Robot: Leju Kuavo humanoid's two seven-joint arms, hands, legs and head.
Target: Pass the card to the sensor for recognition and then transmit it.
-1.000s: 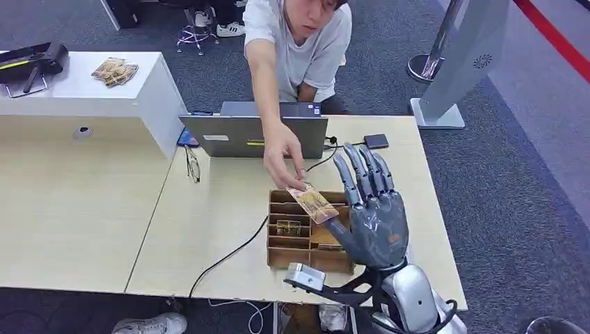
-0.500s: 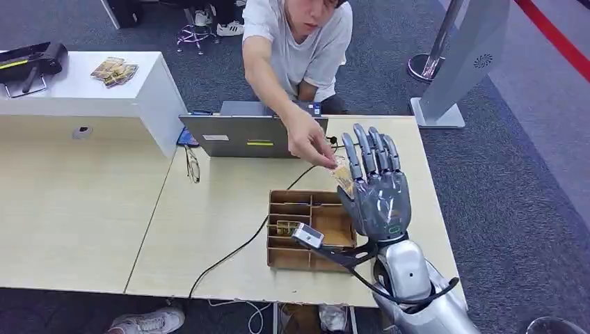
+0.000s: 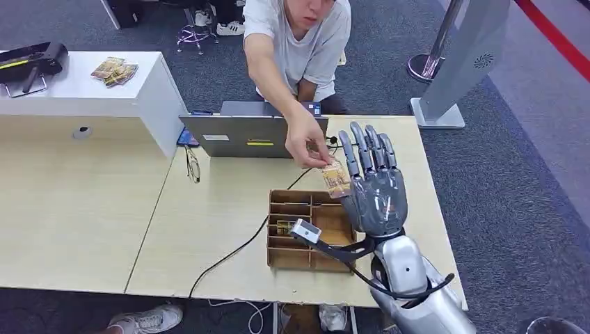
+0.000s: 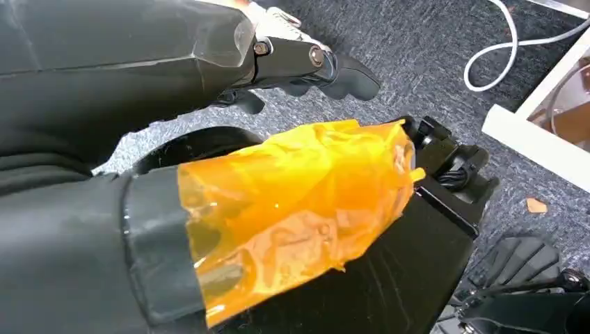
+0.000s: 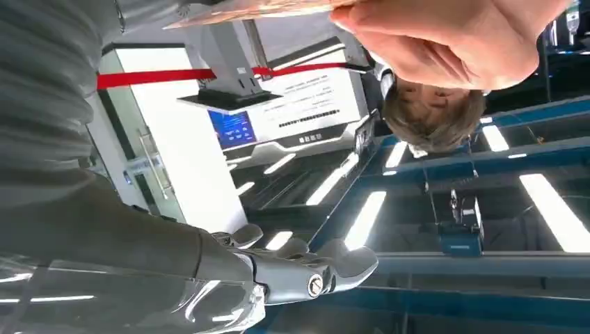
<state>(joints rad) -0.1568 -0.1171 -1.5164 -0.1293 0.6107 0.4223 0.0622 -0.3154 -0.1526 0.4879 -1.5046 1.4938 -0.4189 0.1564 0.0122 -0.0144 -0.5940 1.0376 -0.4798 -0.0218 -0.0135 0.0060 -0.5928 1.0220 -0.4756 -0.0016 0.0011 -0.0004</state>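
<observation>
Head view showed the right hand (image 3: 374, 191) raised above the far right of the table (image 3: 209, 229), fingers straight, the card (image 3: 336, 179) near its thumb side, held only by a person's hand (image 3: 306, 142). The handover was not yet done; the right hand still had to grasp the card. A wooden tray (image 3: 306, 229) and a laptop (image 3: 254, 136) crowded the left; the right stayed freer. The left hand's state I could not tell.

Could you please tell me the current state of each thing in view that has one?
card: raised above the table, gripped by the person's hand only
right hand: raised, fingers upright
laptop: open
wooden tray: on table, cards in compartments
left hand: hanging over the floor
</observation>
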